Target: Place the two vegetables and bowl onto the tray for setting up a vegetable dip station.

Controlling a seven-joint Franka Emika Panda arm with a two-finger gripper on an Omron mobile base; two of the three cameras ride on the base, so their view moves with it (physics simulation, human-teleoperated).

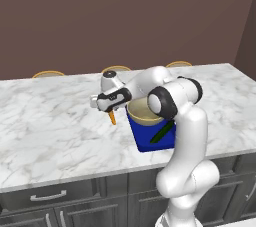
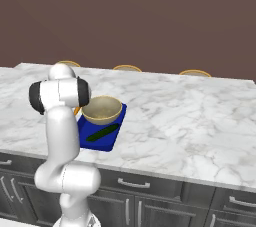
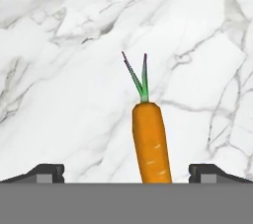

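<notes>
An orange carrot (image 3: 150,144) with a green top lies on the white marble counter (image 1: 50,126), just left of the blue tray (image 1: 145,144). My gripper (image 3: 126,173) hangs right above the carrot, open, with its fingertips (image 3: 47,172) wide apart on either side and nothing held. In the left base view the gripper (image 1: 109,111) sits over the carrot (image 1: 112,117). The tan bowl (image 1: 142,112) stands on the tray's far end. The dark green cucumber (image 1: 162,132) lies on the tray's near end. From the right I see the bowl (image 2: 102,109), cucumber (image 2: 102,132) and tray (image 2: 111,143).
Three flat tan-rimmed discs (image 1: 116,68) show behind the counter's far edge. Dark cabinet drawers (image 1: 47,197) run below the counter's front edge. Wide bare marble (image 2: 190,116) stretches to the tray's right.
</notes>
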